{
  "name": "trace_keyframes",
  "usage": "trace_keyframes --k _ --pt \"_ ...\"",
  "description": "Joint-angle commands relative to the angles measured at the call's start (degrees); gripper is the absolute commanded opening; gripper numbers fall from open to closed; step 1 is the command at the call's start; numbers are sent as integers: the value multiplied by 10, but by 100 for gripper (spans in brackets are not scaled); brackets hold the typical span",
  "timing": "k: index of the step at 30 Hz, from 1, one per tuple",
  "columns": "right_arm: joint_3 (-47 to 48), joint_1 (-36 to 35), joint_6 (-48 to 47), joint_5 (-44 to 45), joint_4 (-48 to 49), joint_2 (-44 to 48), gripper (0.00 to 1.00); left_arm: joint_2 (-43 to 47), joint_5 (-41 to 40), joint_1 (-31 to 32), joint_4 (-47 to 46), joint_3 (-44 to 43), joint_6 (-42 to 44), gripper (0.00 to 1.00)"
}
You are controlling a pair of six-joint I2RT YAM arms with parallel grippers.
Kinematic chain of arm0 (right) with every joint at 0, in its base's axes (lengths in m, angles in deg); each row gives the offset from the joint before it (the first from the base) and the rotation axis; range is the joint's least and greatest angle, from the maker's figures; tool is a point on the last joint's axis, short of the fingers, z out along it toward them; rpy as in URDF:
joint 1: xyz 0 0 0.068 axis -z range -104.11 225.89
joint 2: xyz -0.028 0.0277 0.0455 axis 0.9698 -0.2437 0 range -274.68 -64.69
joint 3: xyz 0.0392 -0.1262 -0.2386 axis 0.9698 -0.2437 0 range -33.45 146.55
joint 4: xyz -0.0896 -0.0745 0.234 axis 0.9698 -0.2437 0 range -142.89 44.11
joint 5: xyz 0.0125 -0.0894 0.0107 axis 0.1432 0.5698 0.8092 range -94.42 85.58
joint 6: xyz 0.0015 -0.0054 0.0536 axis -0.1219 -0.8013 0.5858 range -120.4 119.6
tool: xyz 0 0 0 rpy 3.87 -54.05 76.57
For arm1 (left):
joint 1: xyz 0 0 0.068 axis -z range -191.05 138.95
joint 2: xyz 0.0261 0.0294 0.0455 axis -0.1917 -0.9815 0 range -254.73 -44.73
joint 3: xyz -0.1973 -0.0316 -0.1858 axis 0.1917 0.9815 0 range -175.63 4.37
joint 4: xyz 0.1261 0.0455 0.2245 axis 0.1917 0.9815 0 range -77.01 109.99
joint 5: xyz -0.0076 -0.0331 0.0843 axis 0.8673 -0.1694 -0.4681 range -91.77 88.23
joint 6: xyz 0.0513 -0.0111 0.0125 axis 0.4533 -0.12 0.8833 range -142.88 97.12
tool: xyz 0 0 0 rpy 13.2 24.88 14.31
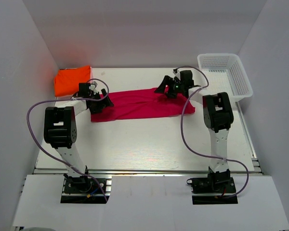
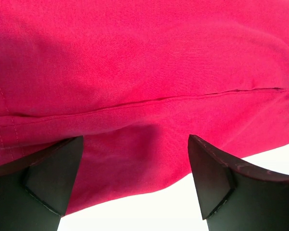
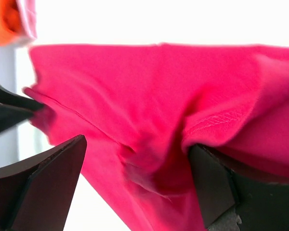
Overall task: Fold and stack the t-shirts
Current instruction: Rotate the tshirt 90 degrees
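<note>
The magenta-pink t-shirt [image 1: 144, 103] lies folded into a long strip across the middle of the table. The orange t-shirt [image 1: 72, 80] is a folded rectangle at the back left. My left gripper [image 1: 102, 102] is open at the strip's left end, low over the cloth [image 2: 144, 86], with both fingertips inside its edge. My right gripper [image 1: 165, 89] is open at the strip's far edge near the right end, its fingers [image 3: 209, 187] astride rumpled pink cloth [image 3: 135, 110], a hemmed fold draped over one finger.
A white mesh basket [image 1: 227, 73] stands at the back right, past the right gripper. White walls close in the table on the left, back and right. The arms' cables loop over the near part of the table [image 1: 149, 149].
</note>
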Motion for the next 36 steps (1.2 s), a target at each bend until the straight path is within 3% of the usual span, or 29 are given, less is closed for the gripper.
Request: trace_keyframes --k 1,8,12,17,21,29,36 --pt "50 -11 94 -15 134 -10 90 7 -35 1 29 19 8 100" --pt "143 -25 166 83 105 -51 90 29 -68 1 55 24 8 100" --pt "193 -34 126 127 19 -58 90 44 -81 1 68 30 8 100" --pt "183 -36 57 230 -123 -8 90 73 -105 1 83 41 8 100" --pt "157 -36 -1 282 -171 28 90 93 -105 1 83 55 8 100" --pt "150 -37 -59 262 -222 52 90 111 -105 1 83 66 3 100" --pt "18 -41 -65 243 -220 101 90 138 -110 1 83 109 -14 100"
